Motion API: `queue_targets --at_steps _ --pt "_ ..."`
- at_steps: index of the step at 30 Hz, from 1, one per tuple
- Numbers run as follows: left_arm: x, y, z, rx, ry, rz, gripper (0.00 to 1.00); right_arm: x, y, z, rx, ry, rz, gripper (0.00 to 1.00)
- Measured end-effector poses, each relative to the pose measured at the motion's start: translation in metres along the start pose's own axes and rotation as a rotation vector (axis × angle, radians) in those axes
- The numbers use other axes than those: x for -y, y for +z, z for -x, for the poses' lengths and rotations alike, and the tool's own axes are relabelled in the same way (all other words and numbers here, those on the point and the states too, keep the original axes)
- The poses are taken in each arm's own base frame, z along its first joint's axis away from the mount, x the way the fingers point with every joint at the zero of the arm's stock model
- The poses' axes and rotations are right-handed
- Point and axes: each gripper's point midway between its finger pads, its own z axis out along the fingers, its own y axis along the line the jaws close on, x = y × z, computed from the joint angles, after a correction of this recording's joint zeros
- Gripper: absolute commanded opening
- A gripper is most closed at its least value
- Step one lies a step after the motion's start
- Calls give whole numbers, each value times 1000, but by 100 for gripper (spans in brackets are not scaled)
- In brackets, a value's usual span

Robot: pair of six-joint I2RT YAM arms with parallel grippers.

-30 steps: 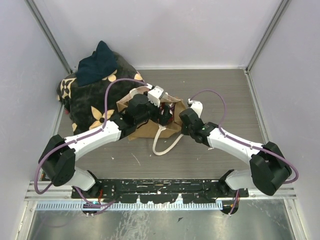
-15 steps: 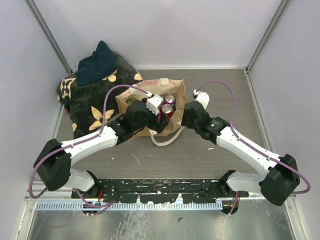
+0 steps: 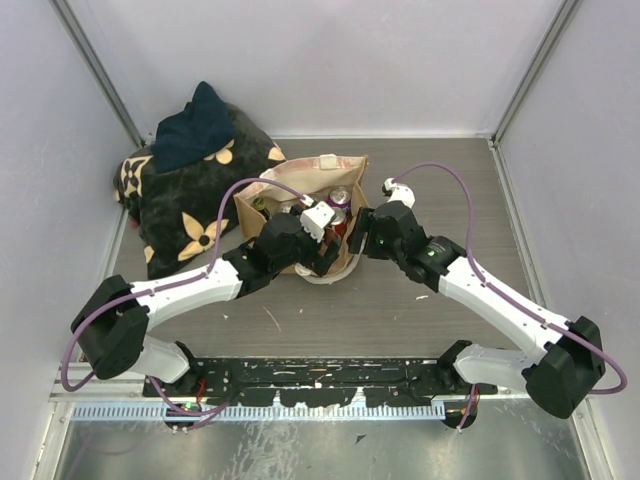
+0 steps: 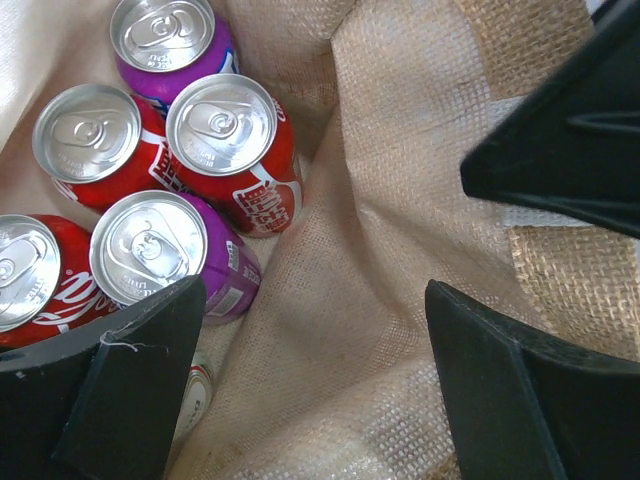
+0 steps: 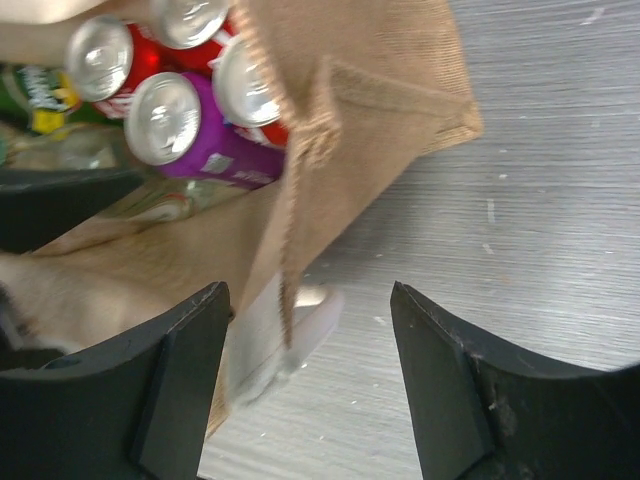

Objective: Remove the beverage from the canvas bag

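The tan canvas bag (image 3: pixel 262 205) stands open mid-table with several drink cans inside. In the left wrist view I look down on red cans (image 4: pixel 222 125) and purple cans (image 4: pixel 150 250) against the bag's woven wall (image 4: pixel 400 200). My left gripper (image 4: pixel 310 350) hangs open over the bag's mouth (image 3: pixel 322 238), holding nothing. My right gripper (image 5: pixel 310 340) is open at the bag's right side (image 3: pixel 362 234). The bag's corner edge (image 5: pixel 300 150) and a blurred cream handle (image 5: pixel 275 340) lie between its fingers, not clamped. A purple can (image 5: pixel 165 120) shows inside.
A black cushion-like bundle with beige flower prints (image 3: pixel 185 205) lies at the back left against the bag, with a dark blue cloth (image 3: pixel 195 125) on top. White walls close in the back and sides. Bare grey table (image 3: pixel 430 180) lies right of the bag.
My right gripper has opened and let go of the bag's edge. The bag, squashed under both grippers a second ago, now stands open with cans showing. The left gripper stayed open.
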Motion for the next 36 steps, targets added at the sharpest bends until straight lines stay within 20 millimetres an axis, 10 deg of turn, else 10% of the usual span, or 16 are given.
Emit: queue_targets --at_steps 9,14,36 --pt "-6 1 2 17 -3 42 98 -26 -4 -20 -94 15 153 65" --pt "-8 1 4 28 -14 64 98 -24 4 -38 -168 -4 150 2" --pt "-57 21 66 167 -90 363 98 7 3 -62 -173 -52 83 1"
